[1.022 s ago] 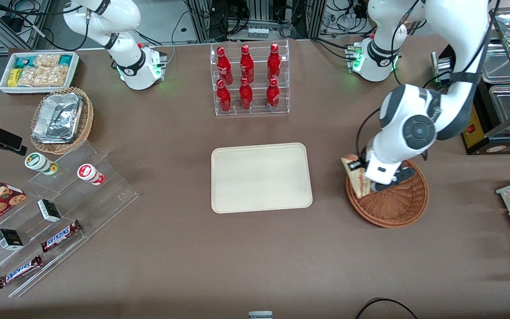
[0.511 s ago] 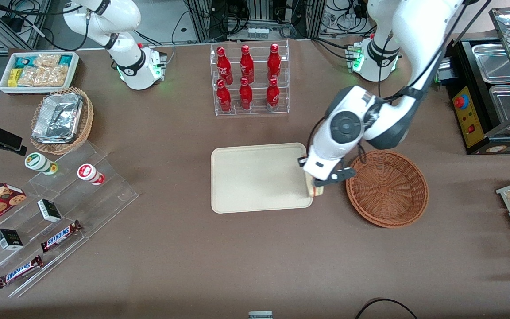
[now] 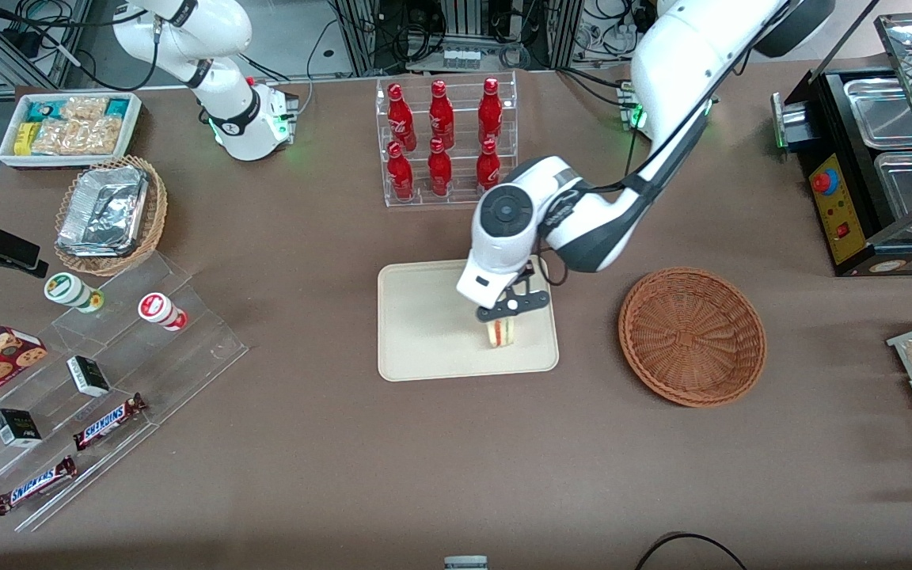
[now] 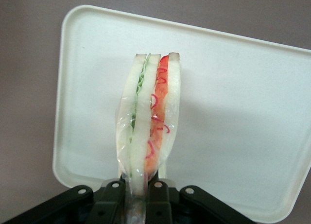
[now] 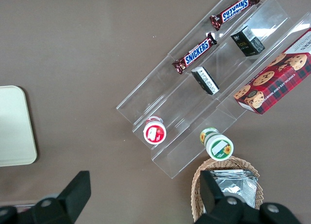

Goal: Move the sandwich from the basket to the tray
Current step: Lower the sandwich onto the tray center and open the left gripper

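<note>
And the sandwich is over the target now! The small triangular wedge of pale bread with red and green filling stripes (image 3: 501, 332) hangs above the flat rectangular cream-beige plastic tray with its low raised rim (image 3: 424, 332), over the part of the tray nearest the front camera and toward its basket-side edge. Just 1 second ago that wedge was at the basket's rim, and half a second ago it was crossing the tray's edge, so the carry has covered the whole gap.

The black two-finger gripper of the working arm (image 3: 503, 315) is pinching the sandwich from above. In the wrist view its fingers (image 4: 112, 197) press on the wrapped point of the wedge (image 4: 148, 119), which hangs with its striped cut face turned toward the wrist camera. Clear film wraps the bread, so my read is a slippery, soft hold; a hard squeeze would crush it.

Whether the bottom edge touches the tray yet, I cannot tell from either view; it looks close.

Beside the tray, toward the working arm's end of the table, the round reddish-brown woven wicker basket (image 3: 692, 336) sits empty, well apart from the gripper. So the lift-out is done and the transfer too; what remains, as I judge it, is lowering and letting go. The risk is the tall thin wedge toppling once released.

Farther from the camera than the tray, the clear rack of 6 red bottles (image 3: 446, 141) stands well away.
</note>
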